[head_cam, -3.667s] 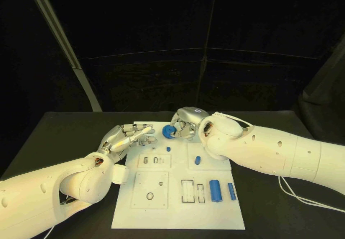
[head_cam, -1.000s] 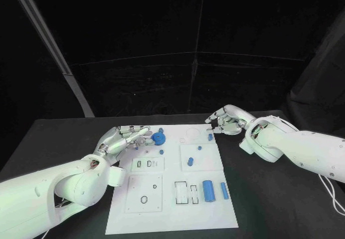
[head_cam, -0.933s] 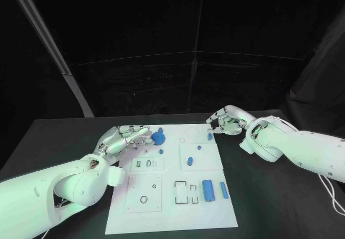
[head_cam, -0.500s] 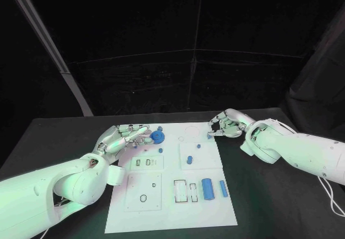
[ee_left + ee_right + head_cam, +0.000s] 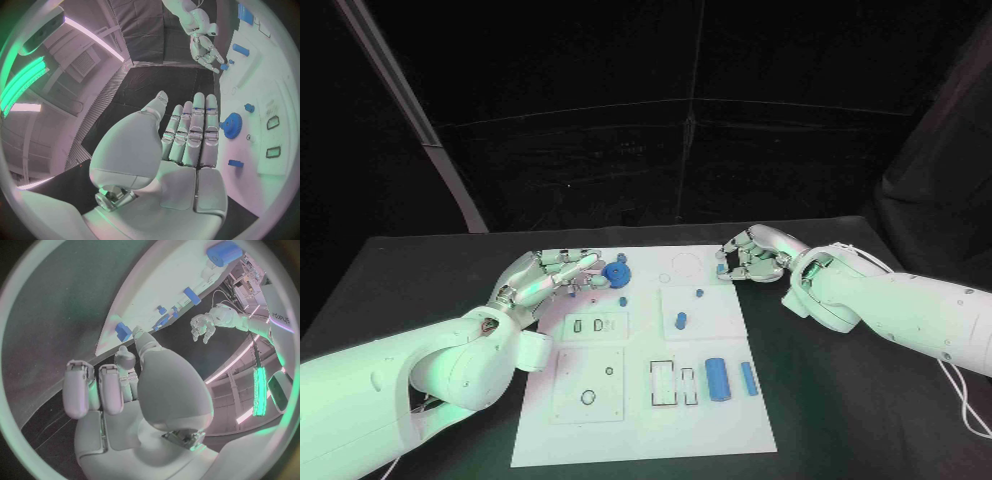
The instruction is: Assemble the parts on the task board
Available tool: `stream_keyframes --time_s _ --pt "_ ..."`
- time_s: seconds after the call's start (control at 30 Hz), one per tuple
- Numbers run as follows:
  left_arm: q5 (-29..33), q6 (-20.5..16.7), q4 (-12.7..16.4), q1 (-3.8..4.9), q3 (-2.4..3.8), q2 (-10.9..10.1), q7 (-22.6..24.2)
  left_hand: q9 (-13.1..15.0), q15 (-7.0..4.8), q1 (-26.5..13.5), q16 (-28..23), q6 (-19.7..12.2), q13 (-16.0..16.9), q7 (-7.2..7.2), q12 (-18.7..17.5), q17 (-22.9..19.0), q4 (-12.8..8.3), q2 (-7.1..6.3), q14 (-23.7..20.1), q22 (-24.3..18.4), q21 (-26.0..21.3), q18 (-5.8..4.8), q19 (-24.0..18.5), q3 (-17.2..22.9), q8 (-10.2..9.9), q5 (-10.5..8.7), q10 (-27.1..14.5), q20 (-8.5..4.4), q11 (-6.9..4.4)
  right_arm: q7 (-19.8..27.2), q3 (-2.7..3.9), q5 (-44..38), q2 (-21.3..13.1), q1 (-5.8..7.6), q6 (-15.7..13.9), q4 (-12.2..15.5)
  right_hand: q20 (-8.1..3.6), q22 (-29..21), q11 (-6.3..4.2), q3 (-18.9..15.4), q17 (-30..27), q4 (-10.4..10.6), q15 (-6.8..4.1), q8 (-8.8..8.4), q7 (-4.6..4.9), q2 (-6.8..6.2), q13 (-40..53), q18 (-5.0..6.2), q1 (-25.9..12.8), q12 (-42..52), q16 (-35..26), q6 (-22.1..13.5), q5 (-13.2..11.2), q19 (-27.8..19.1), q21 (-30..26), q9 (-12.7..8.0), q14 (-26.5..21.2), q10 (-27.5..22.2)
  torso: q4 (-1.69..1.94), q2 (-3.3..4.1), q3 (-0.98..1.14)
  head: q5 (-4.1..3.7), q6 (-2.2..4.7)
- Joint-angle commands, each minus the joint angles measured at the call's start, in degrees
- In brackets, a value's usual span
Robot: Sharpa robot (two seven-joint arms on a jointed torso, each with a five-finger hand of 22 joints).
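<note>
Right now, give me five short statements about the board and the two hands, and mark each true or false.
1. A blue gear-shaped part sits at the far end of the task board, close to the left hand. True.
2. The left hand holds the gear-shaped part. False: its fingers are stretched out beside it, holding nothing.
3. The right hand is at the board's far right corner. True.
4. Two blue cylinders lie side by side near the board's right edge. True.
5. The right hand rests on the two cylinders. False: it is at the far corner, well away from them.
</note>
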Motion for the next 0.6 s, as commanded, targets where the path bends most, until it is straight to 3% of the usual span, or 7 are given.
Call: stream_keyframes --time_s 0.03,0.6 --pt "-0.43 0.74 0.04 0.05 0.05 0.01 0.22 0.00 -0.01 -0.14 -0.25 0.33 0.00 -0.02 -0.33 0.06 -0.23 0.33 0.38 -0.11 -0.22 0.40 0.41 0.01 -0.25 0.33 0.45 -0.14 0.07 0.13 0.02 -0.93 0.21 -0.05 1.17 -0.14 -0.03 1.86 -0.06 -0.42 1.62 -0.07 -0.02 -0.03 -0.17 0.22 0.10 -1.07 -0.59 -0.09 -0.13 -0.09 0.29 -0.39 0.03 0.09 3.15 -0.13 -0.07 0.00 -0.02 -0.06 -0.02" --pt "-0.43 0.81 -0.03 0.05 0.05 0.06 0.17 -0.01 0.00 -0.15 -0.28 0.31 -0.02 0.00 -0.38 0.06 -0.27 0.35 0.37 -0.12 -0.23 0.39 0.42 0.03 -0.29 0.33 0.41 -0.14 0.09 -0.42 0.03 -1.50 1.14 -0.41 1.39 -1.51 -0.28 2.15 -0.49 1.23 1.90 -0.97 -0.36 0.98 -0.55 2.60 0.89 -1.11 0.66 0.62 -0.09 2.32 -1.33 -0.19 0.12 0.32 3.24 0.57 -0.01 0.02 0.01 -0.15 -0.24"
